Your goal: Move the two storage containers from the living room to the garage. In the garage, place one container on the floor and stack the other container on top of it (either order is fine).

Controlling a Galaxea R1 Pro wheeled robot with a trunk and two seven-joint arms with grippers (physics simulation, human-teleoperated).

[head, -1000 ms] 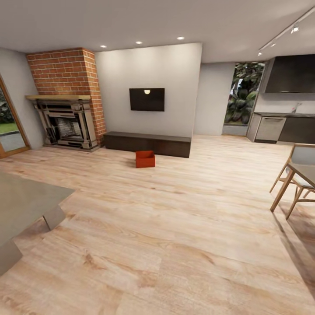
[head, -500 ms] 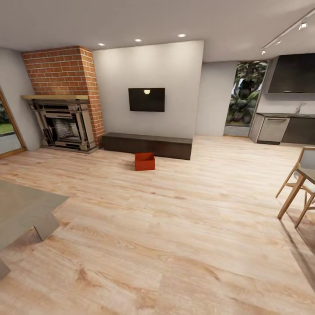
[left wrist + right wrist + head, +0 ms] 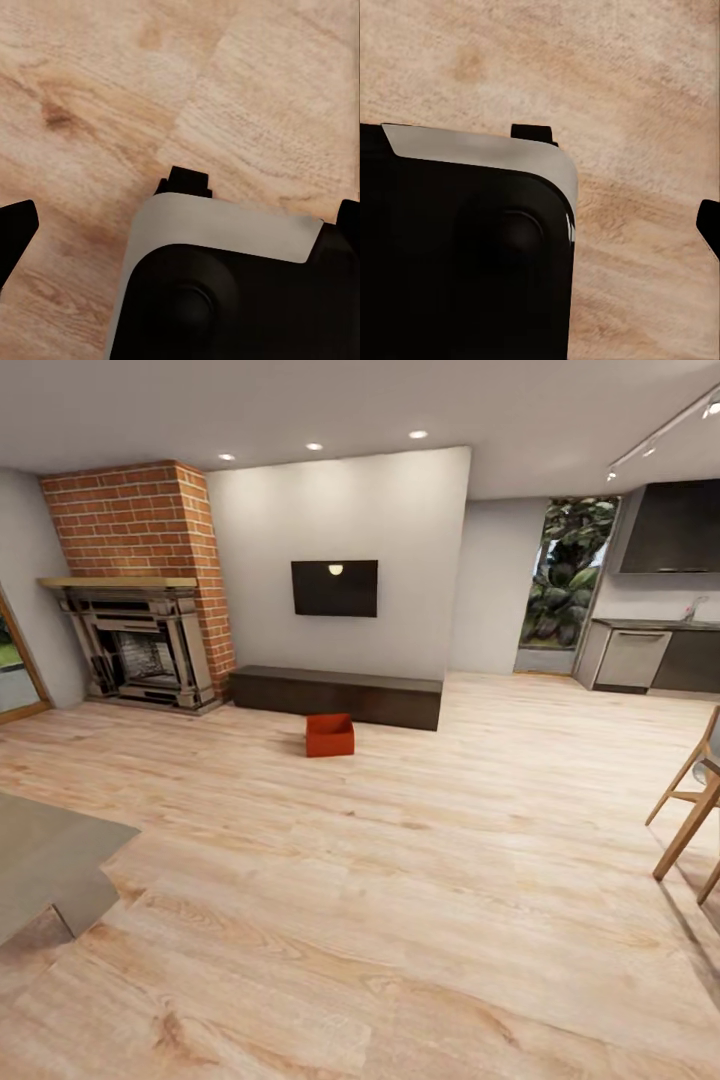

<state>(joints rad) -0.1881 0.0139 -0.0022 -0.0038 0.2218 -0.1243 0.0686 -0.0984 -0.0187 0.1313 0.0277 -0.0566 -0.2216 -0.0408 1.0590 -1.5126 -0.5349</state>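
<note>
Bin (image 3: 330, 734) sits on the living-room plank floor (image 3: 400, 880), just before the dark low bench (image 3: 335, 694) under the TV (image 3: 335, 588), far ahead of both jaws. Left gripper (image 3: 180, 225) spread wide, empty; right gripper: cannot tell. Step: approach for first pickup. Next: drive closer, lower arms.

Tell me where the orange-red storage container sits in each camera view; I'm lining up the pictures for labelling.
Head view: the storage container sits mid-picture on the wood floor, just in front of the dark low bench under the TV.
Left wrist view: looks down at floor planks past a grey-black robot part.
Right wrist view: the same, planks and robot part.
Shared landmark: the wood floor.
</note>
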